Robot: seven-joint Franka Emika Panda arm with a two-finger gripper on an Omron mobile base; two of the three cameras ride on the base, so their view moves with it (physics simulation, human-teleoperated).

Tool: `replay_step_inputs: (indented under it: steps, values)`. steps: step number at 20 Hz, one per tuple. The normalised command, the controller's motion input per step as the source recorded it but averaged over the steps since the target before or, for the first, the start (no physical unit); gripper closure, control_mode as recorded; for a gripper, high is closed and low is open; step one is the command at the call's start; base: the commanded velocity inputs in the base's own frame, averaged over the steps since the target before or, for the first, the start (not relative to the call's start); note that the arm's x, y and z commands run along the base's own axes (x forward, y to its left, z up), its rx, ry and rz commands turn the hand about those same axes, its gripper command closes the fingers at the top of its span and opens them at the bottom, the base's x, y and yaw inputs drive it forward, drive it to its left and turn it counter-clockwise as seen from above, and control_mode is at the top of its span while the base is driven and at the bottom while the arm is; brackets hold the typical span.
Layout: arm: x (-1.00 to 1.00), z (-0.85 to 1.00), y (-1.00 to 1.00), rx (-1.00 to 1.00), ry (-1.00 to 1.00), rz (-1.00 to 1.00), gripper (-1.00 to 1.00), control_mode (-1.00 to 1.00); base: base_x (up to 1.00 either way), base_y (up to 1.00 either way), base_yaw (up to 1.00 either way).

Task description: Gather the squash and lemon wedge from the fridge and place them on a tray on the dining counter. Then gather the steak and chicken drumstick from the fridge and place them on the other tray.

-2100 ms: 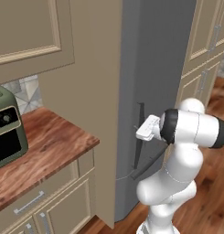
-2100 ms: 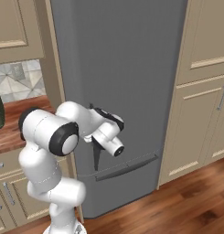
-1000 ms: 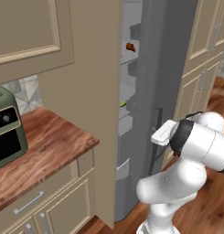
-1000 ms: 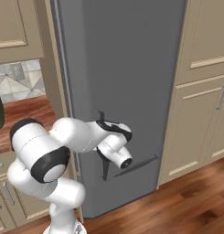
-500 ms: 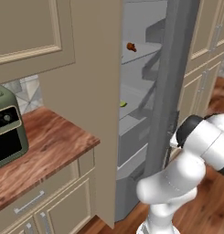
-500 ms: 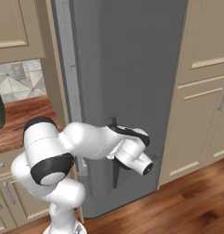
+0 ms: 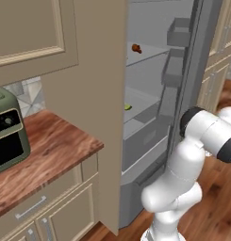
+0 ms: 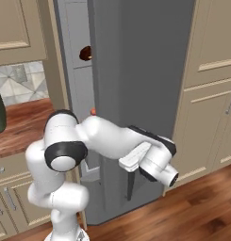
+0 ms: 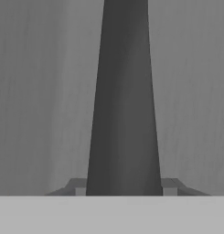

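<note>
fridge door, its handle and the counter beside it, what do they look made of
Fridge door: plain matte grey, probably painted or brushed metal, with faint vertical streaks in the hand view. Handle: darker, smooth, slim bar, metal or plastic; can't tell which. Counter: reddish-brown with wavy grain, looks like polished wood.

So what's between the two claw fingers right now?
The fridge door's dark handle, running up between the fingers in the hand view. The claw is shut on it.
</note>
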Motion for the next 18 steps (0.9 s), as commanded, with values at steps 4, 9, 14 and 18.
replay_step_inputs:
  steps: [4, 9, 14, 18]
  values:
    - [-0.84, 0.40, -0.30, 0.00, -0.05, -0.20, -1.00, -1.00, 0.00, 0.00, 0.00]
    - [-0.99, 0.47, 0.01, 0.00, -0.26, -0.12, -1.00, -1.00, 0.00, 0.00, 0.00]
    - [-0.57, 0.53, -0.14, 0.00, -0.07, -0.10, -1.00, -1.00, 0.00, 0.00, 0.00]
    - [-0.03, 0.16, 0.02, -0.01, 0.00, -0.04, -1.00, -1.00, 0.00, 0.00, 0.00]
